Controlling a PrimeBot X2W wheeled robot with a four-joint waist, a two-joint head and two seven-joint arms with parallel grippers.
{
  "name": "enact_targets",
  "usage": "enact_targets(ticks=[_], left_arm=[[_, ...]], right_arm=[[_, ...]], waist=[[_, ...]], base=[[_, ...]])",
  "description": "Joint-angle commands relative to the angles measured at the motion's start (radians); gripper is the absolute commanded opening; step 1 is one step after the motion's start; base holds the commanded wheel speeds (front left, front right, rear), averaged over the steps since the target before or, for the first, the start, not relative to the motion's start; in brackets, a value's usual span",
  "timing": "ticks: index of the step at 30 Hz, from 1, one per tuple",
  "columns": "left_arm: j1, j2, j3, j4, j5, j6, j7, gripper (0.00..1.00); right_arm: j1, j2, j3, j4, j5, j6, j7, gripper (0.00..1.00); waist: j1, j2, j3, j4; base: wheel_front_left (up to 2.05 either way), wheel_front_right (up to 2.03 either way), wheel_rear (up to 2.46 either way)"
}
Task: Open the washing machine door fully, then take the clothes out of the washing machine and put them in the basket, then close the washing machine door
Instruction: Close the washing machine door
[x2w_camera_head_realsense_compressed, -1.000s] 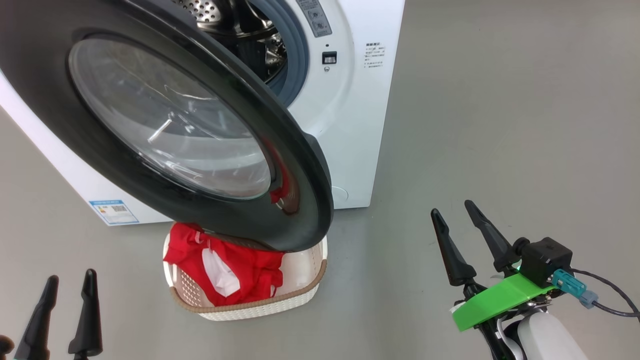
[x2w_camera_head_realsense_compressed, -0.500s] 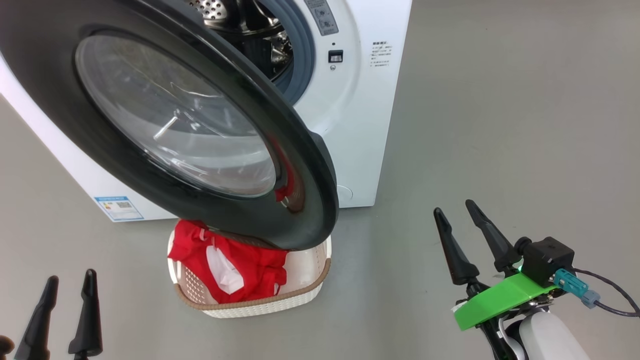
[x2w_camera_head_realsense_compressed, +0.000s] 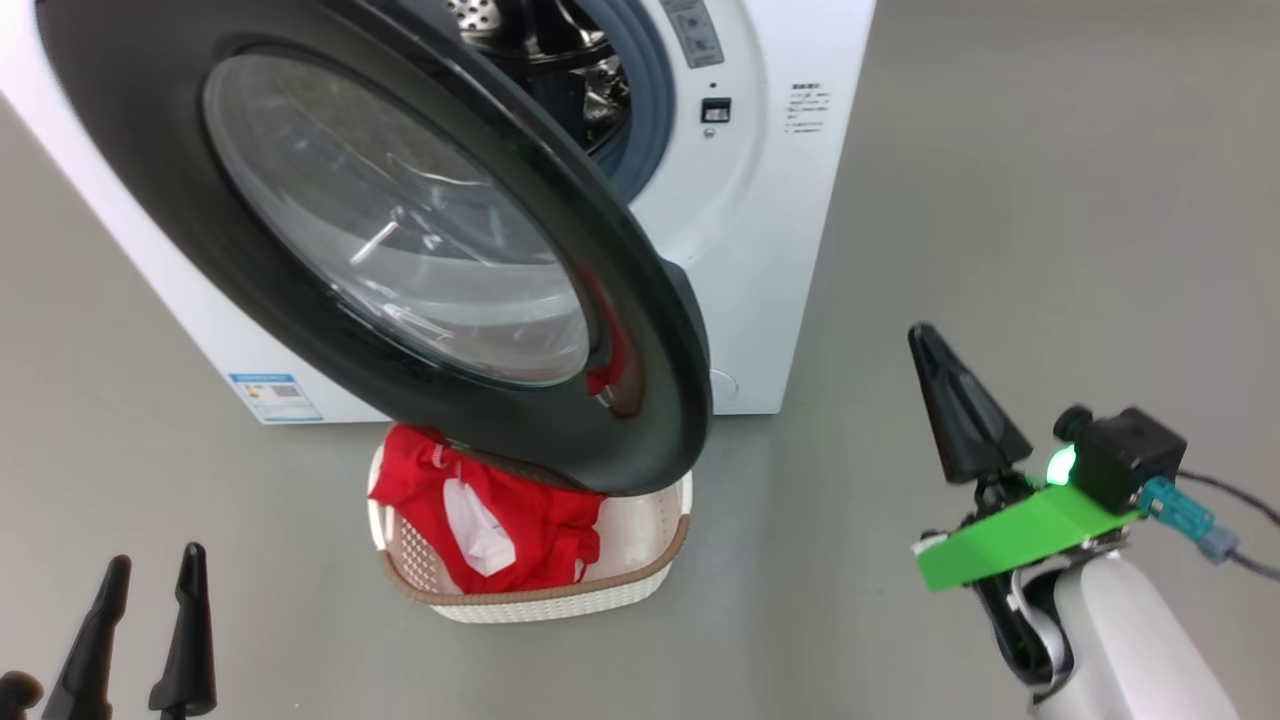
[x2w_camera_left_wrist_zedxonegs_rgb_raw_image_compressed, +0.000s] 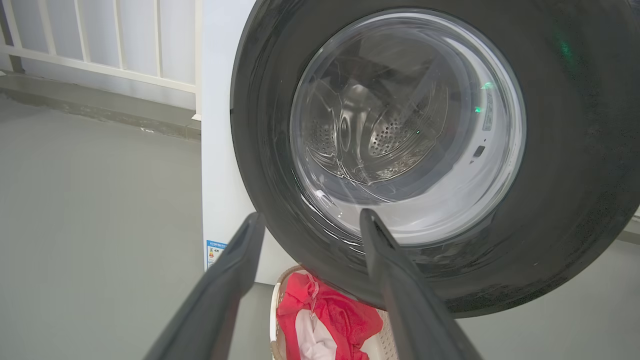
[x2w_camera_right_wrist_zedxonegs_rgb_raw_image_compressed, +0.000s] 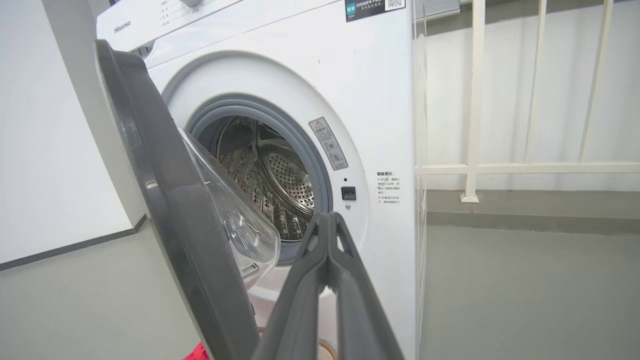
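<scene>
On grey floor (x2w_camera_head_realsense_compressed: 1000, 150), my left gripper (x2w_camera_head_realsense_compressed: 155, 560) gapes empty, my right gripper (x2w_camera_head_realsense_compressed: 930, 350) is pinched together empty; swinging the washing machine door (x2w_camera_head_realsense_compressed: 400, 250) home, I risk clipping the basket (x2w_camera_head_realsense_compressed: 560, 597) beneath.

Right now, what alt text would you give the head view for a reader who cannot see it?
The washing machine door hangs open from the white washing machine, partly over a basket holding the red clothes. The left gripper is open at lower left; the right gripper, fingers together, sits at right.
</scene>
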Motion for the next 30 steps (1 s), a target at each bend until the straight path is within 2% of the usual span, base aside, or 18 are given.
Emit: enact_targets(ticks=[1,7,13,19,24,30], left_arm=[[-0.045,0.022,0.036,-0.015,0.01,-0.007,-0.012,1.0],[-0.047,0.024,0.032,-0.008,0.01,-0.008,-0.012,1.0],[-0.048,0.019,0.025,0.0,0.01,-0.008,-0.012,1.0],[-0.051,0.016,0.022,0.006,0.009,-0.009,-0.012,1.0],[-0.053,0.01,0.024,0.01,0.008,-0.009,-0.012,1.0],[-0.059,0.005,0.024,0.012,0.004,-0.009,-0.012,1.0]], right_arm=[[-0.04,-0.004,0.023,-0.034,0.018,0.002,-0.005,0.0],[-0.11,-0.004,0.05,-0.106,0.041,0.002,-0.005,0.0],[-0.136,0.027,0.074,-0.228,0.134,0.002,-0.005,0.0],[-0.137,0.028,0.154,-0.313,0.142,0.002,-0.005,0.0],[-0.135,0.01,0.252,-0.306,0.105,0.002,-0.005,0.0],[-0.157,-0.046,0.349,-0.177,0.007,0.002,-0.005,0.0]], waist=[[0.0,0.0,-0.001,0.014],[0.0,0.0,-0.004,0.068],[0.0,0.0,-0.007,0.116],[0.0,0.0,-0.009,0.152],[0.0,0.0,-0.004,0.173],[0.0,0.0,0.012,0.194]], base=[[0.0,0.0,0.0],[0.0,0.0,0.0],[0.0,0.0,0.0],[0.0,0.0,0.0],[0.0,0.0,0.0],[0.0,0.0,0.0]])
